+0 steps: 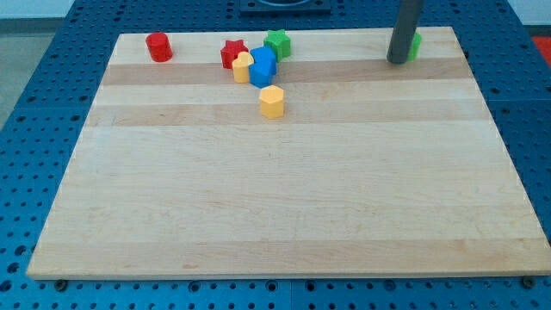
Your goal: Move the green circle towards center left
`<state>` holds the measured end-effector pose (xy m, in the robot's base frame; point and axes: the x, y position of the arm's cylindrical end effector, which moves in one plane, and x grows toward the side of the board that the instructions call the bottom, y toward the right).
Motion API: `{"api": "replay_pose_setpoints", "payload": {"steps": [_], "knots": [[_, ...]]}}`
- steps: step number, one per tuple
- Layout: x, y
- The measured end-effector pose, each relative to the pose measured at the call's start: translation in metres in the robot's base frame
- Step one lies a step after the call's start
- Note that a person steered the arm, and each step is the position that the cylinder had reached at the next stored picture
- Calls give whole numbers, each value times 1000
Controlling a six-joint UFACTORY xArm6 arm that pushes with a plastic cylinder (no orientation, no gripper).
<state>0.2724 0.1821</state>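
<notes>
The green circle (416, 46) sits near the view's top right corner of the wooden board (284, 215), mostly hidden behind my rod. My tip (399, 61) rests on the board just left of the green circle, touching or nearly touching it. Only a green sliver shows to the rod's right.
A red cylinder (158, 46) stands at the top left. A cluster near top centre holds a red star (231, 52), a yellow block (242, 67), two blue blocks (263, 65) and a green star (277, 42). A yellow hexagon (272, 101) lies just below them.
</notes>
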Motion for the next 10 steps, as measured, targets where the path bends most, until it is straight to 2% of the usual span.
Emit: {"api": "replay_pose_setpoints", "payload": {"steps": [1, 2, 6, 7, 8, 10], "knots": [[1, -3], [26, -30], [147, -192], [158, -248], [140, -287], [77, -320]]}}
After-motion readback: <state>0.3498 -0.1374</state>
